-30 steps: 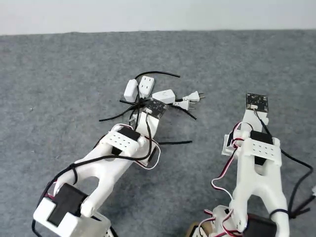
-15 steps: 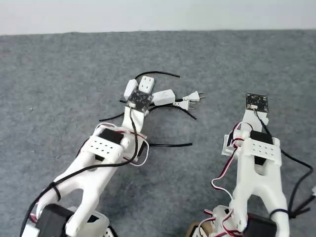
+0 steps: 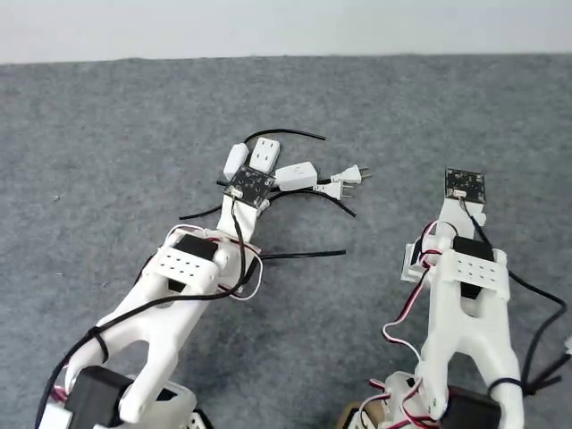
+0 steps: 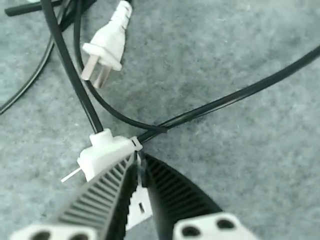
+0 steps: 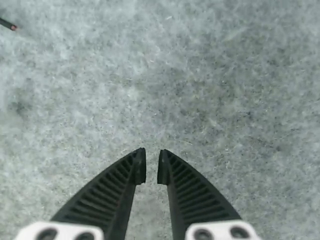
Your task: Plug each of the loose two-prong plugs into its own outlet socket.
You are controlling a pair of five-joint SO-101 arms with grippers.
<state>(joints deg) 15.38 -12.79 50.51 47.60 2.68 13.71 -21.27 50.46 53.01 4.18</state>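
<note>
Two arms stand side by side at the grey table (image 3: 98,134). The left arm (image 3: 183,268) extends to a cluster of white parts near the table's middle. The right arm (image 3: 469,277) sits well apart from that cluster.

Cluster, high view:
- An outlet socket (image 3: 264,154) lies with its slots facing up.
- A second white block (image 3: 236,161) lies just beside it.
- A third white block (image 3: 297,173) lies near both.
- A two-prong plug (image 3: 342,181) lies next to the third block, prongs pointing away from it.
- Several black cords (image 3: 304,256) run through and around the cluster.

Left wrist view:
- The left pincer (image 4: 136,161) is clenched, its tips meeting at the edge of a white plug (image 4: 106,152) that lies flat on the table.
- One thin prong (image 4: 70,175) of that plug is visible.
- A small white piece (image 4: 138,206) shows in the narrow slit between the fingers (image 4: 107,195). Whether it is pinched cannot be told.
- A second plug (image 4: 110,37) lies farther off, both prongs exposed, apart from the pincer.
- More black cords cross between the two plugs.

Right wrist view: the right pincer (image 5: 148,172) is slightly open and empty, over bare table
</note>
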